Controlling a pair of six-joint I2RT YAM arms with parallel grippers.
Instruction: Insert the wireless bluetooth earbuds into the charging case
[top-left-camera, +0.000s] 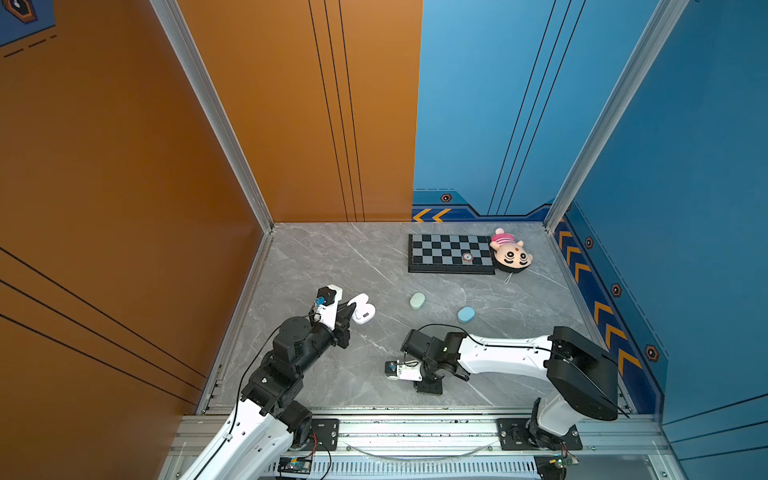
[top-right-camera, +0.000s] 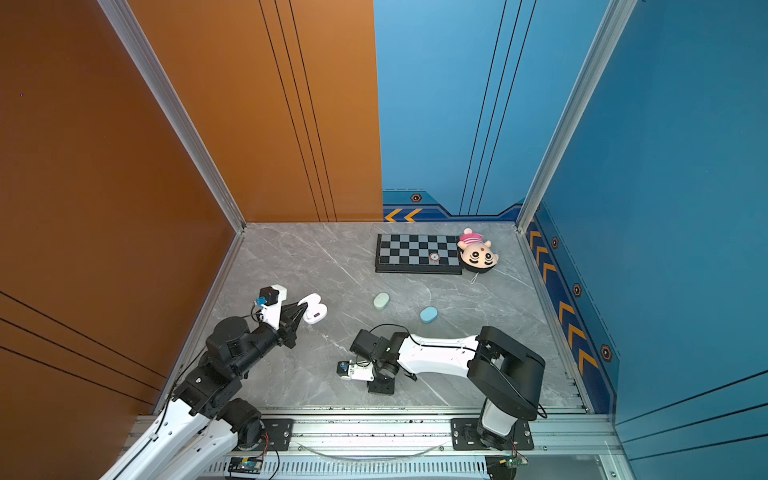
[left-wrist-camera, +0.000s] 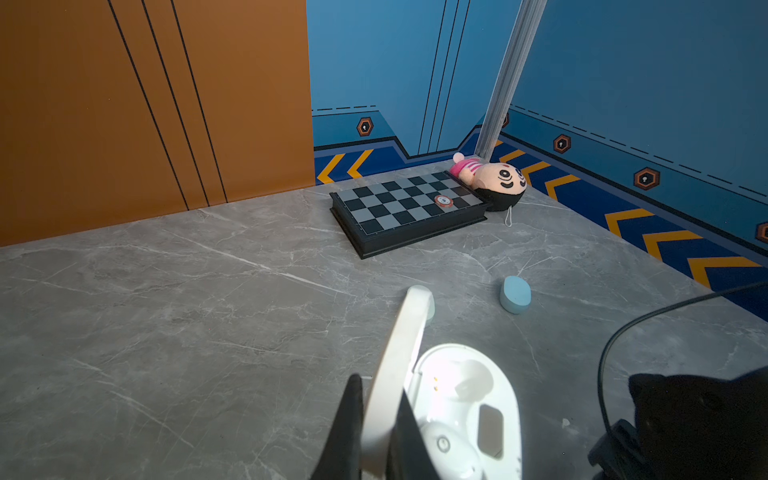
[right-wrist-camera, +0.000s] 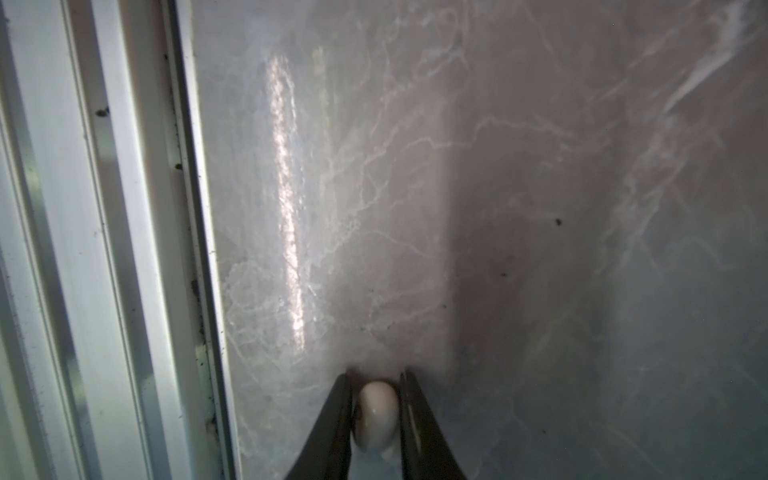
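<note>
The right tool (right-wrist-camera: 376, 374) is clamped on a white bud (right-wrist-camera: 376, 415), low at the table (right-wrist-camera: 498, 208). It looks light, hard and slippery, so grip across its round middle, gently. The left tool (left-wrist-camera: 378, 395) pinches the lid (left-wrist-camera: 409, 324) of the open case (left-wrist-camera: 469, 399).

Grey marble-pattern tabletop (top-left-camera: 332, 257), level, bounded at the front by an aluminium rail (top-left-camera: 415, 428). Far right: a folded black chessboard (top-left-camera: 451, 253) lies flat, with a plush doll (top-left-camera: 511, 251) on its back touching the board's right end. Mid-table: a mint green case (top-left-camera: 417, 301) and a light blue case (top-left-camera: 466, 314), both closed, near each other but apart. Left side: a white charging case (top-left-camera: 362, 309), lid raised. Near the front rail: one white earbud (right-wrist-camera: 376, 417); contact with the surface cannot be confirmed.
</note>
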